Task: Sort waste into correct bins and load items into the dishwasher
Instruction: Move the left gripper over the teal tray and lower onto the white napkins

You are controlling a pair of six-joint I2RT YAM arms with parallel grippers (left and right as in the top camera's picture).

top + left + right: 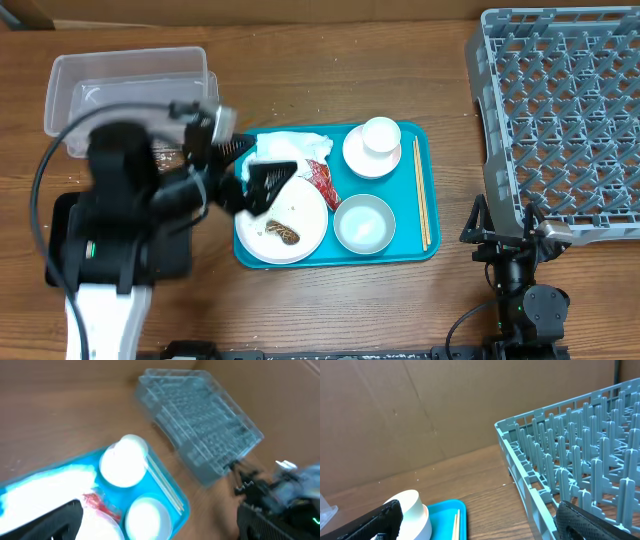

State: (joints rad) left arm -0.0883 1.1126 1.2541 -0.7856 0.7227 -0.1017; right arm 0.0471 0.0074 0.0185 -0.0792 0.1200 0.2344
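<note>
I see my left end effector (276, 184), jaws wide, over the white plate (300, 228) on the teal tray (400, 252); grey rack (560, 110) at right.

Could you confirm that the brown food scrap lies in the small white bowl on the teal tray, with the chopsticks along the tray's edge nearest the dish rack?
Not quite: in the overhead view the brown food scrap lies on the round white plate, not in the small white bowl. The chopsticks do lie along the edge of the teal tray nearest the dish rack.
</note>
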